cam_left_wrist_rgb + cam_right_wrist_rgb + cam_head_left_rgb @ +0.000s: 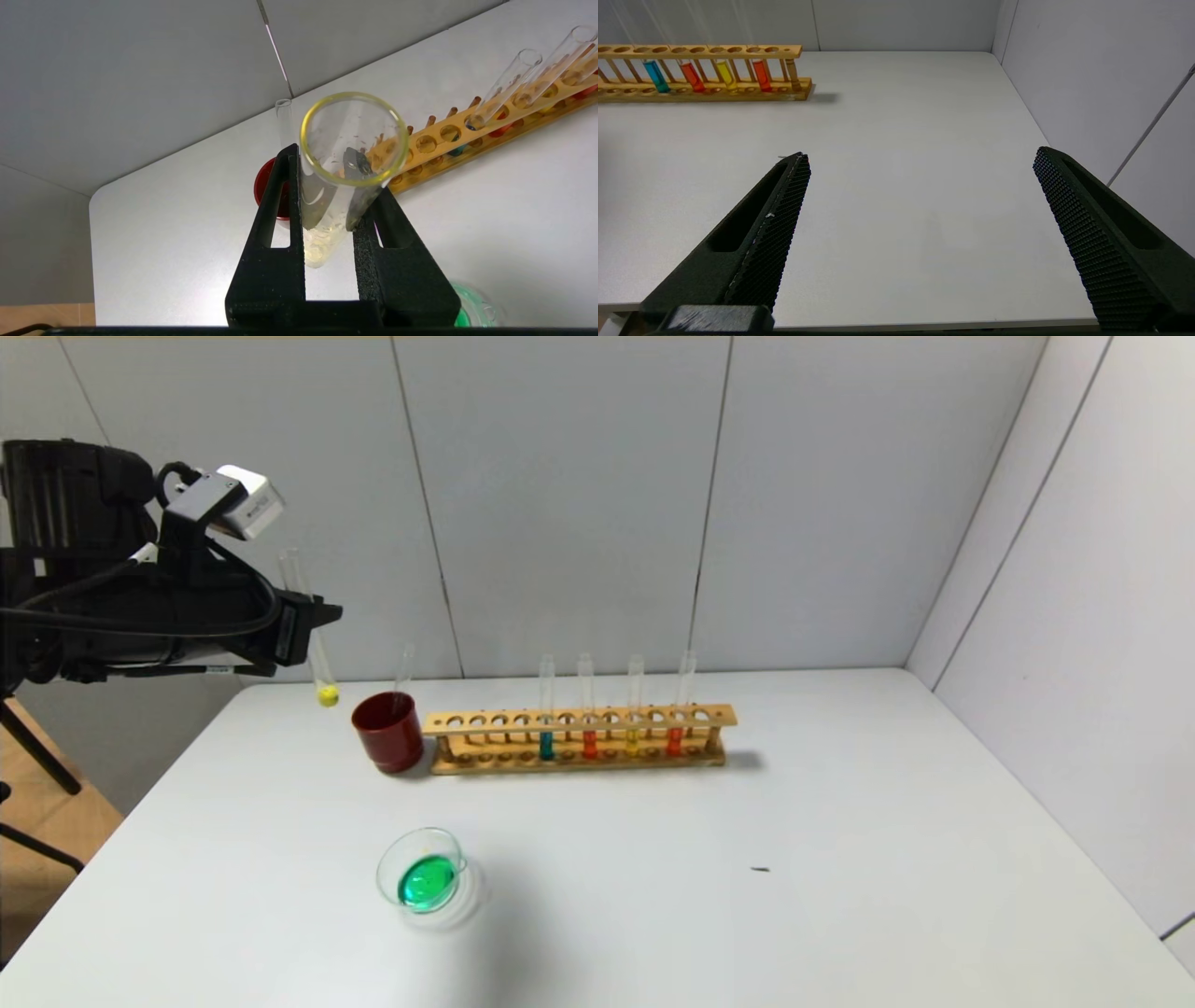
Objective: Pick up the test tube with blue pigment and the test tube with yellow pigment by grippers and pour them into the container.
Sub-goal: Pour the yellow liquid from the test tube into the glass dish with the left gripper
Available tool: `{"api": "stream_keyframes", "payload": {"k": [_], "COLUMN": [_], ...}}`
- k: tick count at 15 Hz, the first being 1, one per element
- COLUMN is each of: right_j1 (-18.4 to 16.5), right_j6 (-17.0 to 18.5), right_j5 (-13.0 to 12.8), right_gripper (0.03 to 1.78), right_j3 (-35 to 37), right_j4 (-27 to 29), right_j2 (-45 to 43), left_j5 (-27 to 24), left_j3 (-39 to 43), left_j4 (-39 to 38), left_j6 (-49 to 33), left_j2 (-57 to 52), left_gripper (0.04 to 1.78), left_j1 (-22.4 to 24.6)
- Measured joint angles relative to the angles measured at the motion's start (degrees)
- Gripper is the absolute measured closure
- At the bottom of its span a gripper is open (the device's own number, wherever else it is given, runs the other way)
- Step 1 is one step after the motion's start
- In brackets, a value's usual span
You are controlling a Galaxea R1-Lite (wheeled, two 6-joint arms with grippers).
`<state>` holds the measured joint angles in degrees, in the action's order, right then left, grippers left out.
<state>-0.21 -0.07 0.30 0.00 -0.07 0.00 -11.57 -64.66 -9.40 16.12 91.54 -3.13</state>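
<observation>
My left gripper (313, 616) hangs above the table's far left corner, shut on the test tube with yellow pigment (324, 683). The tube is held nearly upright, with only a small yellow remnant at its bottom. In the left wrist view both fingers (275, 205) press on this tube (322, 233) below its yellow-tinged rim. The container (387, 863), a clear glass dish, sits near the table's front left and holds green liquid. The test tube with blue pigment stands in the wooden rack. My right gripper (922, 154) is open over bare table on the right side.
A dark red cup (387, 733) with an empty clear tube (404, 667) leaning in it stands right of the held tube. Beside it is a wooden rack (579, 719) holding teal, orange-red, yellow and orange-red tubes. Grey walls close the back and right.
</observation>
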Motion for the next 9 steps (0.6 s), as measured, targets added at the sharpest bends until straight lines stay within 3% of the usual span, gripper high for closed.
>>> {"api": "stream_keyframes", "payload": {"k": [6,9], "right_j1": [0.0,0.0], "right_j6": [0.0,0.0], "right_j5": [0.0,0.0], "right_gripper": [0.06,0.06], "right_j3": [0.0,0.0], "right_j4": [0.0,0.0], "right_j2": [0.0,0.0], "left_j5": [0.2,0.4], "left_j3": [1.1,4.4], "left_j4": [-1.9,-11.5], "left_j6": [11.2,19.8], "left_j2": [0.4,1.5], "left_gripper": [1.48,1.48], "left_j1": [0.0,-0.4]}}
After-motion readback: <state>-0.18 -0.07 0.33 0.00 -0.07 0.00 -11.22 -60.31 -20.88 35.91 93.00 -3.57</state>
